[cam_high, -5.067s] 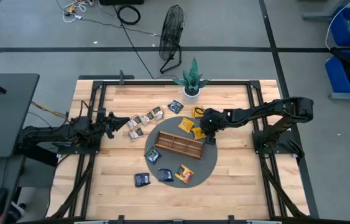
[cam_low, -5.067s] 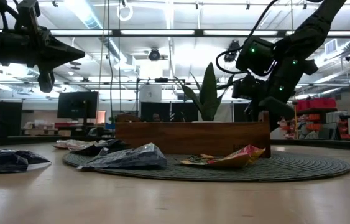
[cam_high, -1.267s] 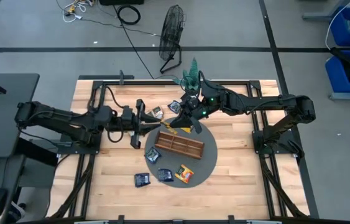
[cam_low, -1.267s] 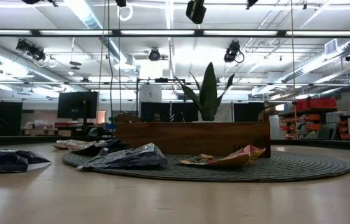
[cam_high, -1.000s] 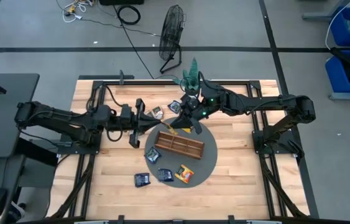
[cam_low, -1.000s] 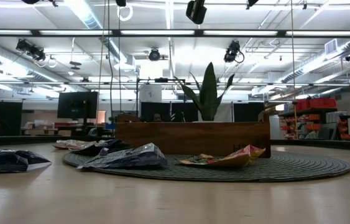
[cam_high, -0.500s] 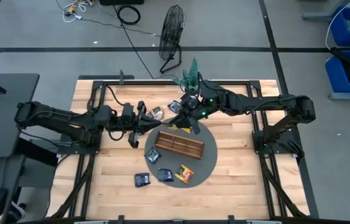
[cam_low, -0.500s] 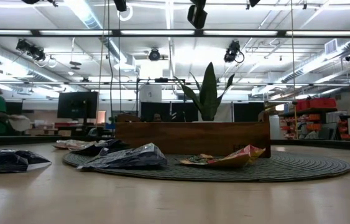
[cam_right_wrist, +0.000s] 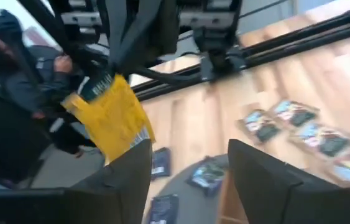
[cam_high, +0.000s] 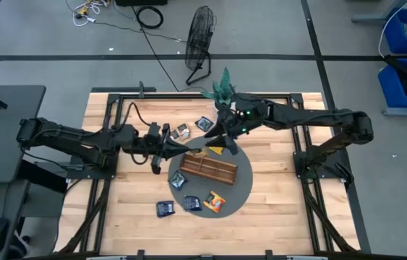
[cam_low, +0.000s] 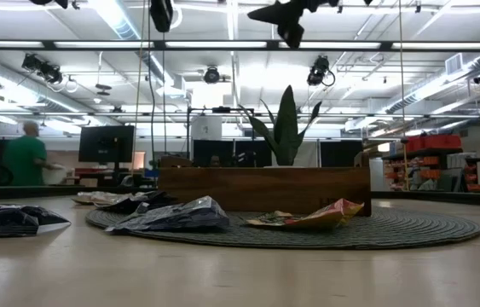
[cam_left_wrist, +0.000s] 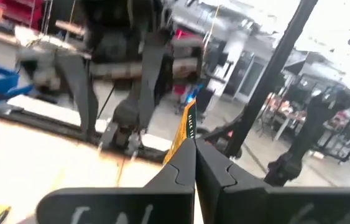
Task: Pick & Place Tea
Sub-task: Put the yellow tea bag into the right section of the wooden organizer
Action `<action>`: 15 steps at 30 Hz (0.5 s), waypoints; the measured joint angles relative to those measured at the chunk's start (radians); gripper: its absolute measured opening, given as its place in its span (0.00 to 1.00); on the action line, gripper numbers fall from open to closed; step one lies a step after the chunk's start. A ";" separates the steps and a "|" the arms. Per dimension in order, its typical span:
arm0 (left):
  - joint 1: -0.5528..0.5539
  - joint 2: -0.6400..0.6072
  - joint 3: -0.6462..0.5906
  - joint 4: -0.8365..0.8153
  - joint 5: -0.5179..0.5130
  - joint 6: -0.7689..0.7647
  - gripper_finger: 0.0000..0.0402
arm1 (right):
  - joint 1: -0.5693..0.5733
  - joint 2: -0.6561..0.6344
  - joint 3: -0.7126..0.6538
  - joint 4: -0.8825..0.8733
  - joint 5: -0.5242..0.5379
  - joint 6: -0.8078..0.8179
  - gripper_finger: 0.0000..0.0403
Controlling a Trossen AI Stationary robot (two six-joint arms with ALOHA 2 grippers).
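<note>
A yellow tea sachet (cam_right_wrist: 109,115) hangs in the air over the far left rim of the round grey mat (cam_high: 243,189), with my left gripper (cam_high: 191,147) shut on it. My right gripper (cam_high: 218,139) stands open just right of the sachet, its fingers (cam_right_wrist: 258,177) spread wide. The wooden tray (cam_high: 208,168) lies on the mat. More sachets lie around it: a yellow one (cam_high: 216,150) by the tray's far side, several dark and orange ones (cam_high: 192,203) at the mat's near edge, and pale ones (cam_high: 181,131) on the far table. My left gripper pinches the yellow sachet between its two fingertips, at one edge (cam_left_wrist: 189,127) next to the dark printed band (cam_right_wrist: 100,84). The fingers lie level and come from the table's left. The sachet stands on edge, lifted clear above the mat, and its free end reaches toward my right gripper.
A potted plant (cam_high: 223,90) stands at the table's far edge, right behind my right arm. A dark sachet (cam_high: 163,208) lies on bare wood near the mat's left. A person (cam_low: 26,158) moves in the room beyond the table.
My right gripper has opened and let go of the yellow sachet, rolling and drawing back a little toward the table's right. The sachet stays in the air in my left gripper, which has kept shut and rolled its wrist somewhat.
</note>
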State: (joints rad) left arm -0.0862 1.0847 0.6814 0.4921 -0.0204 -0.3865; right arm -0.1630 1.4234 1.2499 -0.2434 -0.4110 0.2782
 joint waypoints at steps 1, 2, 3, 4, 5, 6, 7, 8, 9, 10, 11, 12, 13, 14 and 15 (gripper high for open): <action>0.000 0.000 -0.001 -0.011 0.000 0.000 0.00 | -0.002 -0.015 0.000 -0.010 0.019 -0.017 0.54; 0.000 0.000 -0.001 -0.023 0.000 -0.003 0.00 | -0.003 -0.030 0.000 -0.018 0.039 -0.035 0.54; 0.000 -0.001 0.000 -0.042 -0.001 -0.006 0.00 | -0.003 -0.043 0.000 -0.021 0.059 -0.059 0.54; 0.005 -0.001 0.000 -0.063 -0.002 -0.013 0.00 | 0.000 -0.057 0.000 -0.017 0.085 -0.083 0.54; 0.009 0.000 -0.001 -0.082 -0.002 -0.021 0.00 | 0.004 -0.070 0.000 -0.019 0.110 -0.103 0.54; 0.015 0.000 -0.001 -0.097 -0.002 -0.025 0.00 | 0.012 -0.079 0.000 -0.016 0.138 -0.120 0.54; 0.022 0.000 0.000 -0.107 -0.003 -0.027 0.00 | 0.022 -0.087 0.000 -0.016 0.162 -0.135 0.54; 0.030 0.000 -0.001 -0.115 -0.004 -0.027 0.00 | 0.033 -0.090 0.000 -0.018 0.182 -0.149 0.54; 0.036 0.000 0.000 -0.118 -0.005 -0.027 0.00 | 0.043 -0.090 0.000 -0.014 0.198 -0.158 0.54; 0.044 0.000 -0.001 -0.117 -0.005 -0.027 0.00 | 0.054 -0.090 0.000 -0.012 0.207 -0.163 0.54; 0.054 0.000 -0.001 -0.114 -0.005 -0.027 0.00 | 0.064 -0.086 0.000 -0.010 0.212 -0.165 0.54; 0.063 0.000 -0.001 -0.111 -0.005 -0.028 0.00 | 0.075 -0.080 0.000 0.004 0.212 -0.165 0.54; 0.073 0.000 -0.001 -0.113 -0.004 -0.028 0.00 | 0.085 -0.071 0.001 0.020 0.215 -0.166 0.54; 0.083 0.000 0.000 -0.117 0.000 -0.028 0.00 | 0.096 -0.063 0.001 0.028 0.229 -0.167 0.54; 0.091 0.000 -0.001 -0.118 0.002 -0.028 0.00 | 0.105 -0.055 0.001 0.034 0.252 -0.172 0.55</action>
State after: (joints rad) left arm 0.0044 1.0843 0.6808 0.3743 -0.0185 -0.4148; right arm -0.0580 1.3684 1.2507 -0.2090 -0.1594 0.1060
